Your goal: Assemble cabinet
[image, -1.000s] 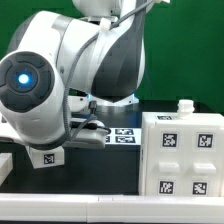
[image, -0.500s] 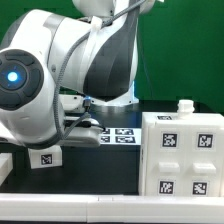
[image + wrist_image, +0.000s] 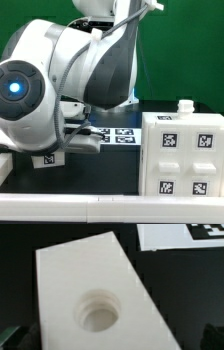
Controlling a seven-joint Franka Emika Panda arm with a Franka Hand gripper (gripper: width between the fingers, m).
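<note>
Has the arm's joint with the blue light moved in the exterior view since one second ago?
Yes. The blue-lit joint has sunk and shifted slightly toward the exterior view's left, away from the marker board, which kept its place.

A robotics lab, plainly. In the exterior view a glossy white robot arm [image 3: 70,90] looms at nine o'clock before a green backdrop [image 3: 185,45]. Black-and-white tracking tags [image 3: 168,141] mark the cabinet [image 3: 185,175] at four o'clock and the marker board [image 3: 122,135] on the black table [image 3: 105,170].
</note>
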